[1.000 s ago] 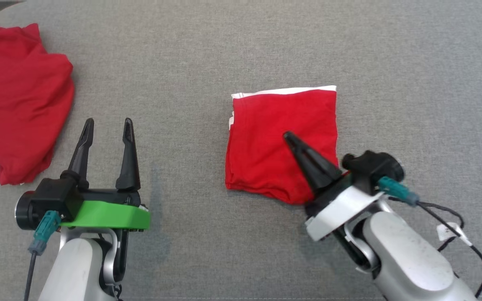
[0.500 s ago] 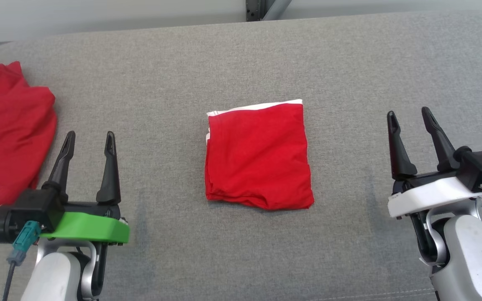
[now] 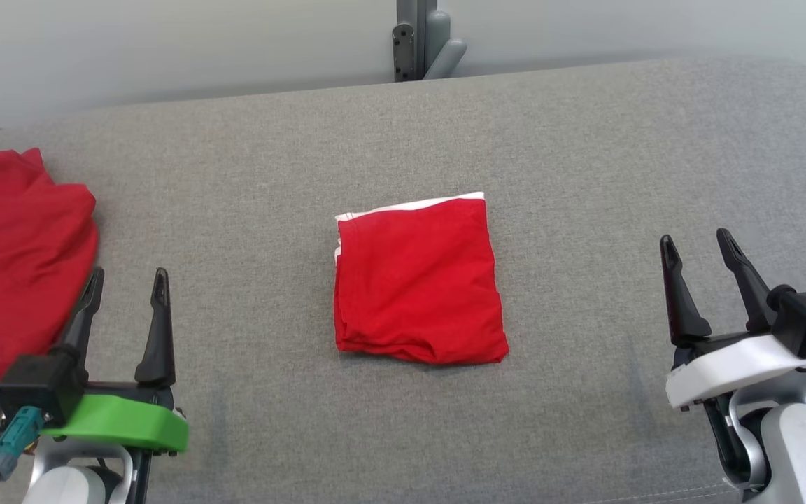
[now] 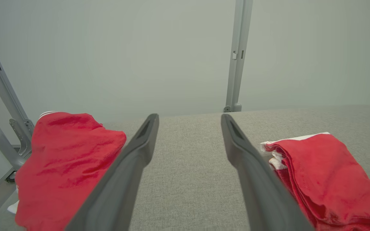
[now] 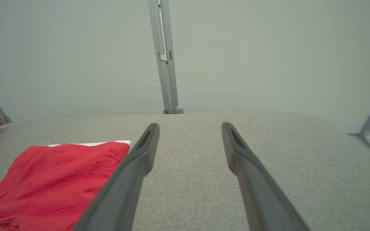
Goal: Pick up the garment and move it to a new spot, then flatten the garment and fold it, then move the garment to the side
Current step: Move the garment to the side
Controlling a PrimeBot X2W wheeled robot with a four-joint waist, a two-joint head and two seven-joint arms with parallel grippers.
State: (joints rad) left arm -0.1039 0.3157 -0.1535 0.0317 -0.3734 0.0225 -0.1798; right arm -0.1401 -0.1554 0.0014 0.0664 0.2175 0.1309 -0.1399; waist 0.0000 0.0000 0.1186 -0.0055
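A crumpled red cloth heap (image 3: 18,238) is seen just left of the left end effector (image 3: 129,274); it is judged not to be the piece in hand. Left end effector: fingers spread, nothing held. Between the two end effectors, well apart from each, the folded red fabric garment w/ white trim (image 3: 417,280) is laid flat on the grey fabric-covered bench (image 3: 585,154). Right end effector (image 3: 695,238): fingers spread, empty. Garment is judged light, soft & limp; layers prob. slide or unfold if lifted by one corner. It is best pinched thru all layers at the near folded edge, both sides together.
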